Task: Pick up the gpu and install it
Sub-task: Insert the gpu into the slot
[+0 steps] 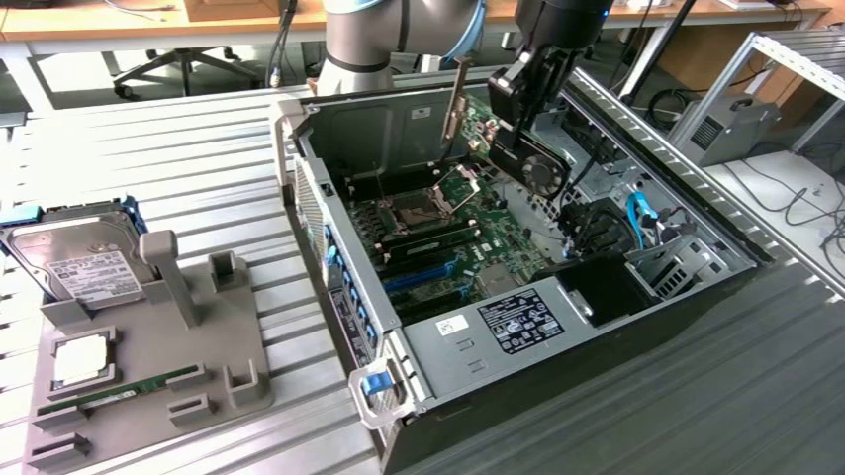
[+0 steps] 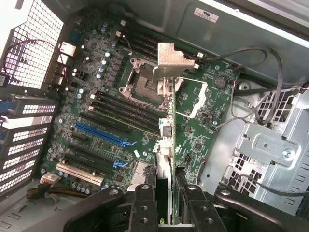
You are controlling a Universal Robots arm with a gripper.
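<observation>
We see the one black claw (image 1: 525,127) (image 2: 165,192) clenched on the single gpu (image 1: 539,163) (image 2: 165,145), a flat black-shrouded card with one round fan. It hangs on edge just beneath the claw, above the green motherboard (image 1: 449,237) (image 2: 111,121) of the open grey metal case (image 1: 456,346). The card's long axis runs out from the fingers, and its one silver end bracket (image 1: 457,109) (image 2: 171,58) stands at the far end, toward the exterior view's left. Well apart from the claw, one silver hard drive (image 1: 79,267) and one thin green RAM stick (image 1: 119,394) rest on one grey holder (image 1: 212,336).
</observation>
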